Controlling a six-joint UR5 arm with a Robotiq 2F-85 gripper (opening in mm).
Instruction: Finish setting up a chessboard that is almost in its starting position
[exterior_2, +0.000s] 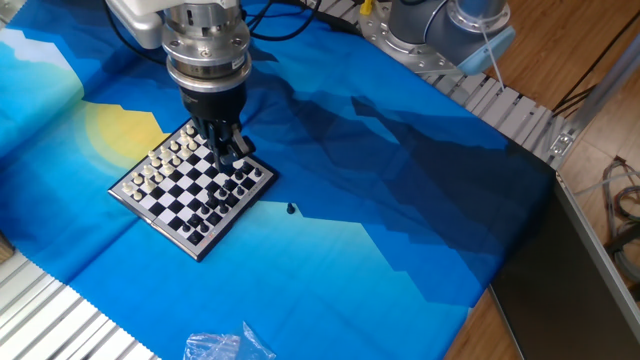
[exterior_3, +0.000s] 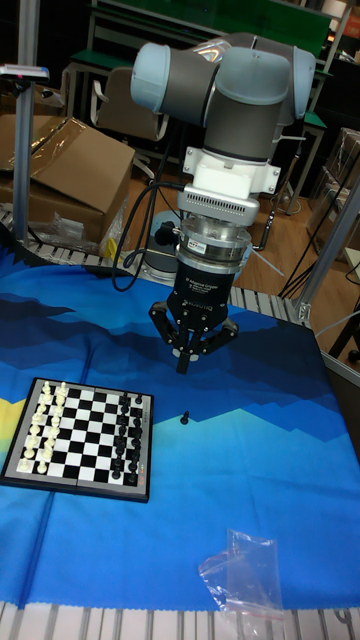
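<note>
A: What's at the left of the surface?

B: The chessboard lies flat on the blue cloth, white pieces along its left edge, black pieces along its right edge.

A: And to the right of it?

B: One small black piece stands alone on the cloth, just off the board's right side. The gripper hangs above the cloth, near that piece and higher up.

A: Is it holding anything?

B: Its fingers come together at the tips; I cannot tell if something tiny sits between them.

A: Anything further right?

B: A crumpled clear plastic bag near the front edge.
</note>
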